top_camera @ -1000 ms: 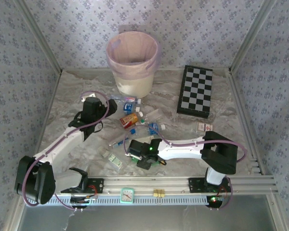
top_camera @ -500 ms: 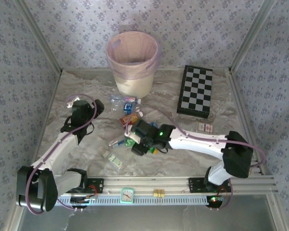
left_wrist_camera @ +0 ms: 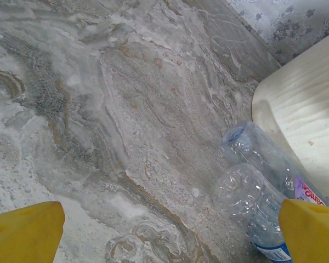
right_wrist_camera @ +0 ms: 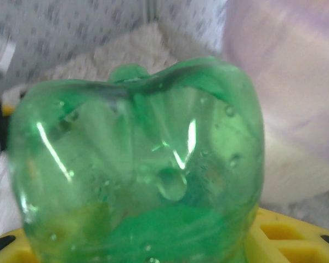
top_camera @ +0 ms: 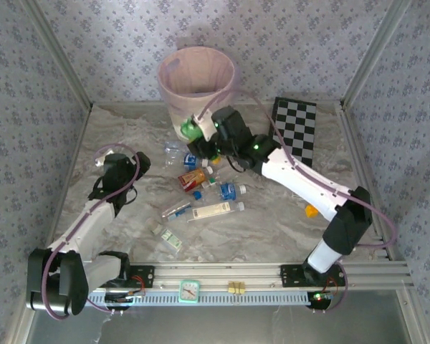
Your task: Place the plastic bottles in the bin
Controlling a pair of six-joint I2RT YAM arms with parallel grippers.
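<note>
moved: right gripper (top_camera: 199,136) has swung far, up to the near wall of the bin (top_camera: 173,107).
held: green bottle (right_wrist_camera: 137,164), clamped in that gripper.
left gripper (left_wrist_camera: 167,235): jaws apart above bare worktop (left_wrist_camera: 126,109).

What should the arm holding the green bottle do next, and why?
Probably lift it higher and forward over the rim. The right gripper holds the green bottle in front of the bin, not above its opening, so letting go now would miss.

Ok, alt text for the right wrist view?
A translucent green plastic bottle, lobed base toward the camera, is gripped in the right claw between its yellow fingers. The cream bin with its pink liner stands close behind, to the right.
</note>
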